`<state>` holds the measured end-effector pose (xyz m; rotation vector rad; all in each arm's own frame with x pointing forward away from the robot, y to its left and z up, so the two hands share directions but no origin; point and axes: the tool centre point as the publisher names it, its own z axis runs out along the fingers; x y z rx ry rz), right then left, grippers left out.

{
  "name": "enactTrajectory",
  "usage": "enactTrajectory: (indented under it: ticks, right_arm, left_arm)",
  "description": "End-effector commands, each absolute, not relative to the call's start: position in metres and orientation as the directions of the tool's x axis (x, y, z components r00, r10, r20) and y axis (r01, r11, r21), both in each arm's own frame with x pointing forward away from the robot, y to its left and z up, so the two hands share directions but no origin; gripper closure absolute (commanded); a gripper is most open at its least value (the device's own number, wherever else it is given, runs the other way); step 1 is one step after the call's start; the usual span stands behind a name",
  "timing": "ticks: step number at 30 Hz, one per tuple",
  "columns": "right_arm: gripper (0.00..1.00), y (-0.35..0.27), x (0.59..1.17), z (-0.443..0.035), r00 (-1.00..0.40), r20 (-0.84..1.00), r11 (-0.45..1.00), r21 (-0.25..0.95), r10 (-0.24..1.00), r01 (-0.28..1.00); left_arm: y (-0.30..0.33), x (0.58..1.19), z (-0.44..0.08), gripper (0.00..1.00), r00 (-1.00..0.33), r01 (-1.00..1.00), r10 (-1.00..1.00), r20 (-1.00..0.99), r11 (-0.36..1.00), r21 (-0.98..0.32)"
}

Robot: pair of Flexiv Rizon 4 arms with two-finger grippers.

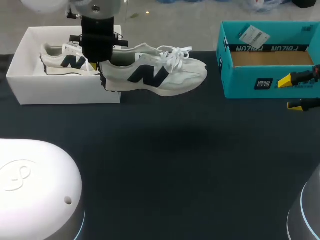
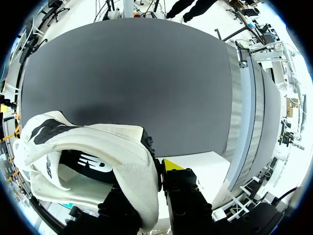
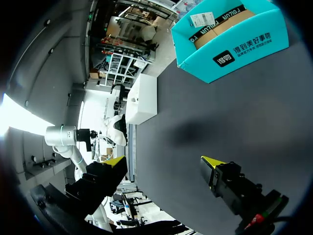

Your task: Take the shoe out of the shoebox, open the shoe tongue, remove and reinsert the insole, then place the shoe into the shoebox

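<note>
**Fig.: Shoe out of the box, held in the air**

L hand (image 1: 102,70) is clamped on the shoe (image 1: 155,75), w/ the heel collar between its fingers (left wrist view). The shoe hangs above the table (image 1: 175,165), heel just beside the white shoebox (image 1: 30,85), toe toward the teal box (image 1: 250,82). A 2nd shoe (image 1: 62,62) lies in the white shoebox. R hand (image 1: 292,93) sits near the teal box, fingers wide, holding nothing. Step in hand, as judged: take-out, approx. done. Next: set the shoe sole-flat mid-table and bring the R hand in to open the tongue. Laces look tied, so expect resistance.
</note>
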<state>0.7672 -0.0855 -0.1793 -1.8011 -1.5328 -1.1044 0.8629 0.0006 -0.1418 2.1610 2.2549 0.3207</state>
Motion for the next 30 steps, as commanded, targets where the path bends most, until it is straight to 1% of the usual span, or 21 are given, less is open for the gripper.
enactTrajectory:
  ticks: [1, 5, 10, 14, 17, 21, 30]
  right_arm:
    - [0.00, -0.085, 0.767, -0.180, 0.026, 0.840, -0.220, 0.113, 0.542, 0.969]
    - [0.00, -0.085, 0.767, -0.180, 0.026, 0.840, -0.220, 0.113, 0.542, 0.969]
    - [0.00, -0.085, 0.767, -0.180, 0.026, 0.840, -0.220, 0.113, 0.542, 0.969]
    - [0.00, -0.085, 0.767, -0.180, 0.026, 0.840, -0.220, 0.113, 0.542, 0.969]
    - [0.00, -0.085, 0.767, -0.180, 0.026, 0.840, -0.220, 0.113, 0.542, 0.969]
    - [0.00, -0.085, 0.767, -0.180, 0.026, 0.840, -0.220, 0.113, 0.542, 0.969]
    - [0.00, -0.085, 0.767, -0.180, 0.026, 0.840, -0.220, 0.113, 0.542, 0.969]
  left_arm:
    - [-0.007, 0.850, -0.143, 1.00, -0.022, 0.991, 0.990, 0.137, 0.004, 0.136]
    - [-0.018, 0.824, -0.149, 1.00, -0.025, 0.993, 0.988, 0.153, 0.007, 0.116]
    - [-0.031, 0.792, -0.152, 1.00, -0.031, 0.992, 0.987, 0.158, 0.012, 0.122]
    - [-0.034, 0.784, -0.156, 1.00, -0.063, 0.989, 0.981, 0.183, 0.036, 0.145]
    - [-0.033, 0.785, -0.162, 1.00, -0.070, 0.989, 0.984, 0.161, 0.048, 0.141]
    - [-0.034, 0.790, -0.181, 1.00, -0.068, 0.990, 0.986, 0.151, 0.048, 0.133]
    - [-0.039, 0.787, -0.244, 1.00, -0.059, 0.995, 0.991, 0.118, 0.048, 0.092]
